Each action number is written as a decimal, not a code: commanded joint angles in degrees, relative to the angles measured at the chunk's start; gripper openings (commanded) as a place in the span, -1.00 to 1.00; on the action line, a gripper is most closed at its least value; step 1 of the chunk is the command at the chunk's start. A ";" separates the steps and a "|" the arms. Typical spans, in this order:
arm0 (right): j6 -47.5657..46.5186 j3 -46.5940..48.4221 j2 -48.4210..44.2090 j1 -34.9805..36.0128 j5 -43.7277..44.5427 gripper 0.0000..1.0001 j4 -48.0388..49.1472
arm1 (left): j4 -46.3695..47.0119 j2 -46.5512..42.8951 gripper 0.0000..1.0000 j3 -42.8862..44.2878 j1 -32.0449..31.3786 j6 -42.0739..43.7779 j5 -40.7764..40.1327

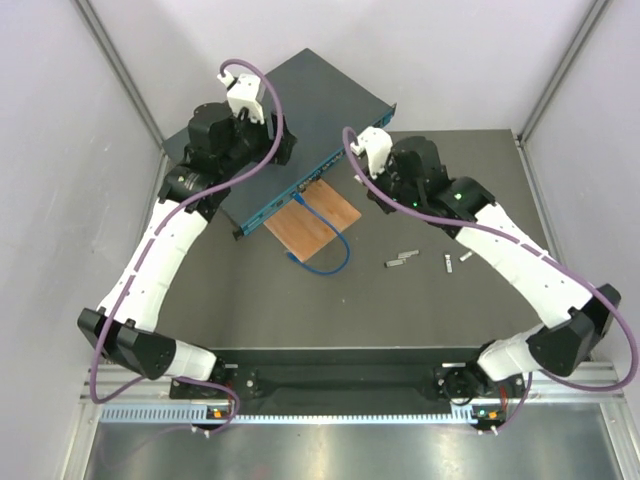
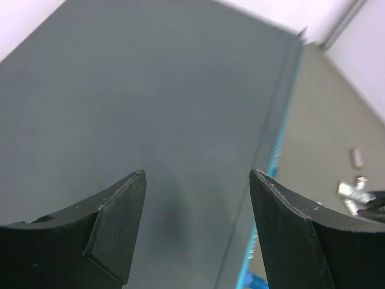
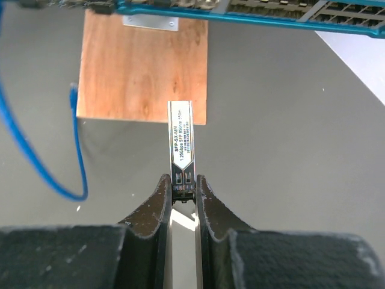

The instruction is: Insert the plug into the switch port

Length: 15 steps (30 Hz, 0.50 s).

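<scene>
The switch (image 1: 300, 120) lies at the far left of the table (image 1: 400, 320), set at a slant. Its long port face is turned toward the middle of the table.

A thin wooden board (image 1: 313, 222) lies flat just beside that port face. A blue cable (image 1: 335, 262) crosses the board and loops on the table beside it. Its far end sits in a port.

The left gripper (image 2: 197, 180) hangs above the flat top of the switch. Its jaws are spread wide with nothing between them. The fingers do not touch the lid.

The right gripper (image 3: 182, 180) is over the table to the right of the board, facing the port face. Its jaws are clamped on the near end of the plug (image 3: 181, 138). The plug is a slim silver module with a printed label on top. It points straight out from the fingers toward the board and the switch. In the wrist view its tip reaches the board's near edge, and it is well apart from the ports.

Several small metal pieces (image 1: 401, 259) lie loose on the table to the right of the board.
</scene>
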 commanded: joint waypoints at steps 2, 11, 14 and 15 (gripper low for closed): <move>3.68 3.26 2.43 -0.62 2.49 -1.00 2.88 | -0.95 -1.34 0.49 -1.45 0.35 3.27 -4.16; 3.07 7.90 5.42 -4.12 -1.62 -1.00 0.35 | -1.30 -0.55 0.51 -1.36 2.20 0.72 6.81; 0.78 6.70 4.02 -4.92 -8.48 -1.00 -1.94 | 0.27 -1.60 0.53 -2.67 3.17 -0.07 13.67; 0.34 5.21 2.89 -5.01 -11.02 -1.00 -2.21 | 0.80 -1.78 0.53 -3.64 3.52 -0.68 16.65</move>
